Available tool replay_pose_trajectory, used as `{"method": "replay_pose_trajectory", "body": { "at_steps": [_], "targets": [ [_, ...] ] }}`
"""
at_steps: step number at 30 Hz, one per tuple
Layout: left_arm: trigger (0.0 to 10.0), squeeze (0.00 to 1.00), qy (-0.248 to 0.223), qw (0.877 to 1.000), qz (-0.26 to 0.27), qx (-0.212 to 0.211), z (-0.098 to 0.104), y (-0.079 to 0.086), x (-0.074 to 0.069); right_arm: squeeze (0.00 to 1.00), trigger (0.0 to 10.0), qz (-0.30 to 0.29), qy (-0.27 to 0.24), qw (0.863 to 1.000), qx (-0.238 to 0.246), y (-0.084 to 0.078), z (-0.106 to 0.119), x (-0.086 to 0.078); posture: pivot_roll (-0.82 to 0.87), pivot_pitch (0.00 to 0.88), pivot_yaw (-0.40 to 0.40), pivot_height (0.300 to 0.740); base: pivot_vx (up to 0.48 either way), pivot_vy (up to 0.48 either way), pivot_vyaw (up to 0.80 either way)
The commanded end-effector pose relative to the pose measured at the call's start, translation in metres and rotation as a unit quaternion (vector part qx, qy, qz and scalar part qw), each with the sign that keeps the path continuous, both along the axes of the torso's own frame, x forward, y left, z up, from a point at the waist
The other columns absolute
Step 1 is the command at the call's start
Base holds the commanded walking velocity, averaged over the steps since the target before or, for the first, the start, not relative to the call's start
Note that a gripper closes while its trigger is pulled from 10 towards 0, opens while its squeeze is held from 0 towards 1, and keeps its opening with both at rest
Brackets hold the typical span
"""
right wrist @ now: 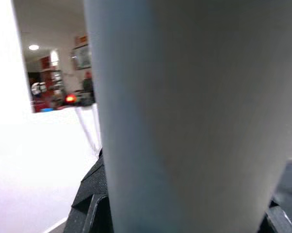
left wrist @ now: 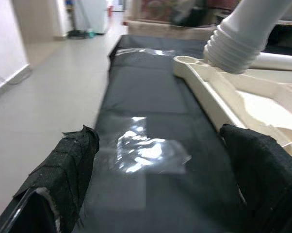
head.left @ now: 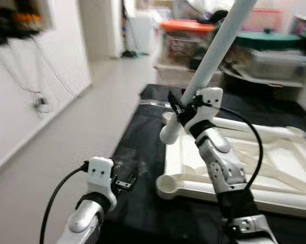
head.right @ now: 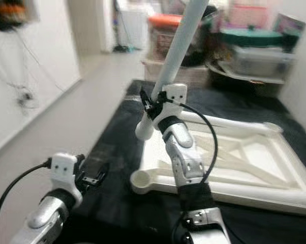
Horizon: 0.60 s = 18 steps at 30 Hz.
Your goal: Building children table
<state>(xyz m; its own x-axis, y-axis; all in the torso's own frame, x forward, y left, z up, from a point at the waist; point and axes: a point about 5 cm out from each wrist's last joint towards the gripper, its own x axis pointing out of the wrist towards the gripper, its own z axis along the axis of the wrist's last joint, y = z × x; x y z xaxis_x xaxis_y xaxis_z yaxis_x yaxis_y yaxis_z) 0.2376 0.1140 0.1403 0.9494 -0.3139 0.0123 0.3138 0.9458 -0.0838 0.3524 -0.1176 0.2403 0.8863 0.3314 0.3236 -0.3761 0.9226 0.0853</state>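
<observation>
**Right claw holds table leg tilted over the upturned frame**

The right claw (head.left: 177,108) is closed around a pale table leg (head.left: 214,53), gripping it near the lower end. The leg leans up toward 1 o'clock, and its threaded end (left wrist: 231,51) hangs just above the far left corner of the cream table frame (head.left: 275,173), near a round socket (left wrist: 187,60) there; whether the two touch cannot be told. In the right wrist view the leg (right wrist: 194,116) sits between the black fingers (right wrist: 90,194).

The frame lies flat on a black mat (head.left: 138,203) spread on a table, with a second round socket (head.left: 166,185) at its near left corner, at about 6 o'clock from the gripped leg.

The left claw (head.left: 123,182) hovers low over the mat at about 9 o'clock from that near socket. Its padded fingers (left wrist: 71,162) stand wide apart with nothing between them, above a shiny patch (left wrist: 146,151) on the mat.

Stacked storage bins (head.left: 186,43) stand beyond the mat at 12 o'clock, blurred, and a pale floor (head.left: 77,137) runs along the white wall (head.left: 36,86)
</observation>
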Motion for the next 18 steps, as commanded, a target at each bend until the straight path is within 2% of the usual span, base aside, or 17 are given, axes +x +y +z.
{"method": "replay_pose_trajectory", "body": {
  "at_steps": [1, 10, 14, 18],
  "targets": [
    [10.0, 0.00, -0.003, 1.000, 0.002, 0.003, -0.0001, 0.0005, -0.0008, 0.00, 10.0, 0.011, -0.010, 1.000, 0.003, 0.0026, 0.0074, -0.0004, 0.13, 0.000, -0.058, 0.740, 0.000, 0.000, 0.80],
    [10.0, 0.00, 0.001, 1.000, 0.007, 0.015, -0.0031, 0.0008, -0.0006, 0.00, 10.0, 0.022, -0.004, 1.000, 0.000, 0.0047, 0.0059, -0.0013, 0.13, 0.000, -0.059, 0.740, 0.000, 0.000, 0.80],
    [10.0, 0.00, 0.002, 1.000, 0.008, 0.016, -0.0035, 0.0014, -0.0004, 0.00, 10.0, 0.026, 0.000, 1.000, -0.001, 0.0064, 0.0039, -0.0016, 0.13, 0.000, -0.058, 0.740, 0.000, 0.000, 0.52],
    [10.0, 0.00, 0.004, 1.000, 0.011, 0.017, -0.0042, 0.0025, -0.0005, 0.00, 10.0, 0.027, 0.009, 1.000, 0.001, 0.0072, 0.0011, -0.0012, 0.13, 0.000, -0.058, 0.740, 0.000, 0.000, 0.00]
  ]
}}
